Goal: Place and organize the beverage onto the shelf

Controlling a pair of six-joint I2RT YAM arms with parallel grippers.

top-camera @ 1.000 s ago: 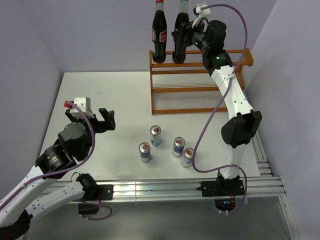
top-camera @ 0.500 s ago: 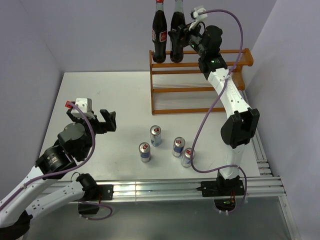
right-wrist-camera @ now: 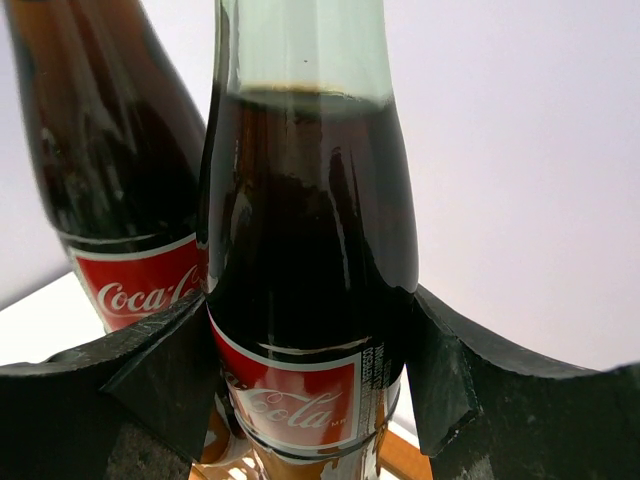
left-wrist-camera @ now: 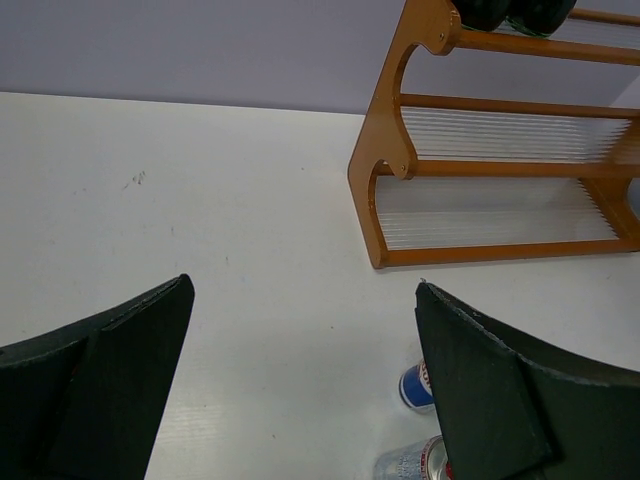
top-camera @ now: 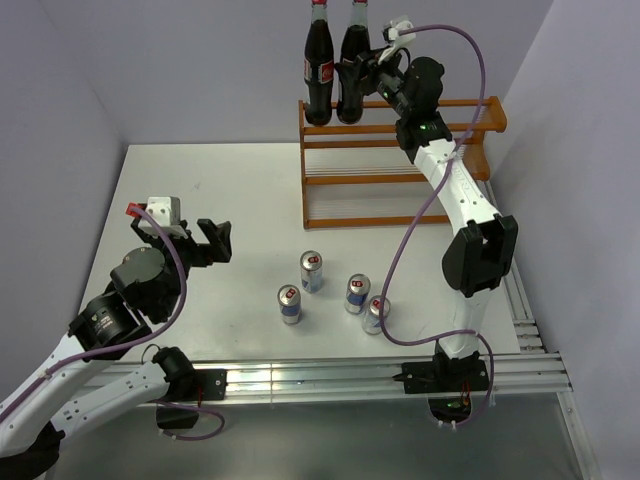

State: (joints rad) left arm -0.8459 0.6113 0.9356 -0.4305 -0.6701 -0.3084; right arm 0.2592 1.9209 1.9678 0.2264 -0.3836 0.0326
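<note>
The orange-brown shelf [top-camera: 400, 182] stands at the back right of the table. Two dark cola bottles stand upright side by side at the left end of its top tier: one [top-camera: 318, 72] free, the other [top-camera: 350, 60] held. My right gripper [top-camera: 356, 84] is shut on the second bottle [right-wrist-camera: 310, 300] around its red label, close beside the first bottle [right-wrist-camera: 110, 200]. Four blue-and-silver cans [top-camera: 312, 270] [top-camera: 289, 304] [top-camera: 357, 293] [top-camera: 376, 313] stand on the table in front of the shelf. My left gripper [top-camera: 213, 240] is open and empty, left of the cans.
In the left wrist view the shelf [left-wrist-camera: 500, 170] lies ahead to the right, and two cans [left-wrist-camera: 412, 386] [left-wrist-camera: 405, 464] peek out beside my right finger. The shelf's lower tier holds nothing. Purple walls close in at the back and both sides.
My right gripper has shifted the second cola bottle slightly leftward along the top tier, still close beside the first bottle. The left arm has barely moved.
</note>
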